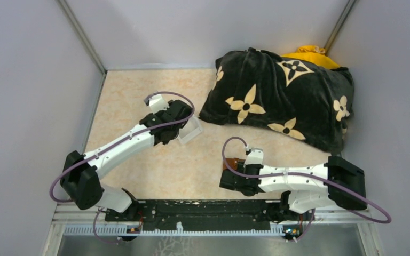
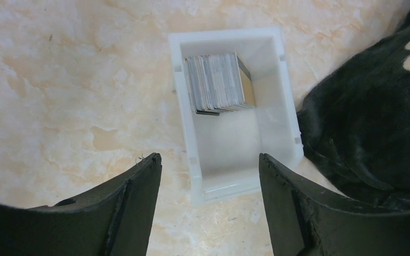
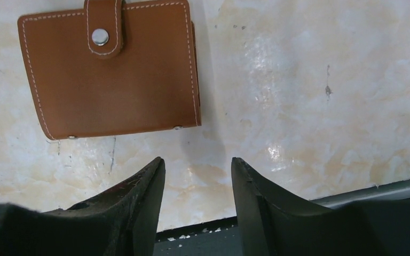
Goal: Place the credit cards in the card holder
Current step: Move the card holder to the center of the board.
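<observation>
the scene is lit brightly and evenly by diffuse light, and only soft, faint shadows are cast. in the right wrist view a dim shadow is thrown along the right edge of the card holder (image 3: 112,74), and pale glare patches are seen on the glossy table (image 3: 320,176). in the left wrist view the white tray (image 2: 285,117) is nearly washed out, and the credit cards (image 2: 219,82) are slightly blurred. the left gripper (image 2: 209,157) is rendered soft, its black fingers (image 2: 133,208) with little detail. in the top view the dark blanket (image 1: 277,96) is underexposed, and mild softness is noted throughout.
</observation>
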